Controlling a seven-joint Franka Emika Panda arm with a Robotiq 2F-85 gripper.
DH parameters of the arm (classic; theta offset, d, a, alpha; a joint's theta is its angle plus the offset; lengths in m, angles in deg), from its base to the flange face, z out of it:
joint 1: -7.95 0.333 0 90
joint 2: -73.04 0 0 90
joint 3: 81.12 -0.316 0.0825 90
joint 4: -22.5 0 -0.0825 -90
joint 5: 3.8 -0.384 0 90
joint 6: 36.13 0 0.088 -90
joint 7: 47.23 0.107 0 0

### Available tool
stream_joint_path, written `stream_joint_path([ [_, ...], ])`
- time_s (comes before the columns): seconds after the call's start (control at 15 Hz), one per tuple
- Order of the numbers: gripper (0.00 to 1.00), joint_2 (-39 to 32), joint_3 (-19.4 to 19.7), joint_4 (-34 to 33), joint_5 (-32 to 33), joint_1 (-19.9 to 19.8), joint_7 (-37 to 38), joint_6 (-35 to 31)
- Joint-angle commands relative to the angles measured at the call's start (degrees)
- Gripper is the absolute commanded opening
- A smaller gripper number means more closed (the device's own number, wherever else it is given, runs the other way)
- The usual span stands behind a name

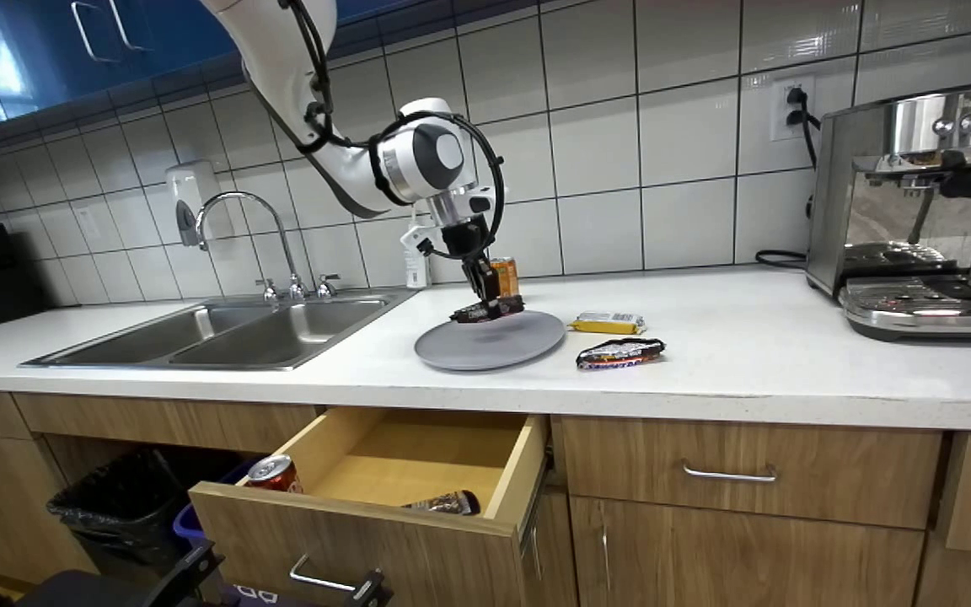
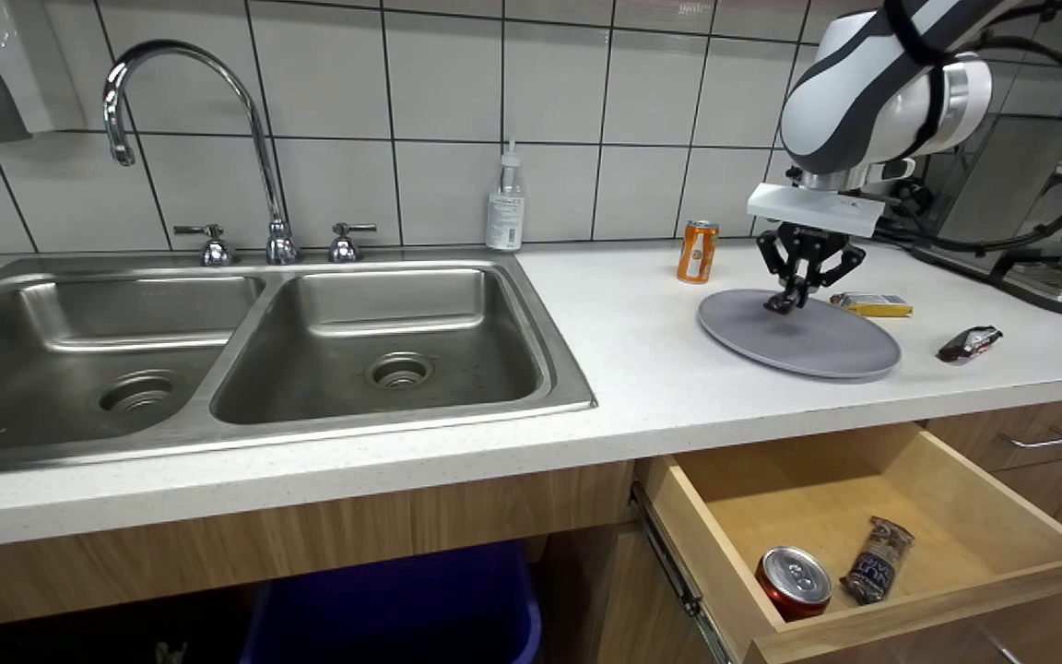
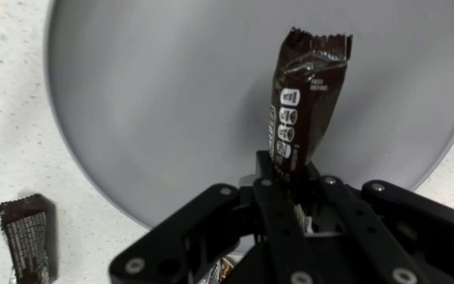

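1. Gripper [image 3: 288, 167], black, one: fingers pressed inward, pinching the bar of item 2 between their tips; pointing downward, over the plate's 12 o'clock side in both exterior views.
2. Dark brown wrapped bar [image 3: 309, 98], one: runs from the fingertips toward 12 o'clock in the wrist view, crimped end outermost, white printing on its face. In an exterior view it shows on both sides of the fingers, roughly level. Contact with the plate cannot be told.
3. Plate [image 2: 817, 346], round, grey, one: on the white table [image 2: 623, 304]. Centre for the clock readings of items 4 to 9, taken in an exterior view with 12 at the top.
4. Yellow-and-white packet [image 2: 867, 304], one: 2 o'clock, just beside the plate.
5. Dark patterned packet [image 2: 969, 343], one: 3 o'clock, apart from the plate.
6. Orange can [image 2: 698, 251], one: upright, 10 o'clock, near the plate.
7. Sink [image 2: 420, 420], steel, two basins: 9 o'clock.
8. Pump bottle [image 2: 505, 217], clear, one: upright, toward 10 o'clock, farther out than the orange can.
9. Drawer [image 2: 863, 498], pale wood, pulled out: 5 o'clock, below the table. Contents: red can [image 2: 794, 581], upright; slim dark packet [image 2: 877, 563], near that can's 2 o'clock.
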Motion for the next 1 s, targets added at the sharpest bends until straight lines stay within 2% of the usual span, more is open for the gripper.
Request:
stream_joint_path([
  [0.0,0.04,8.78,1.38,12.09,3.38,1.77,0.22,-4.45],
  [0.47,0.04,19.84,3.39,29.07,11.95,3.32,2.03,-10.64],
  [0.93,0.04,29.08,2.67,41.25,21.72,1.53,6.56,-11.46],
])
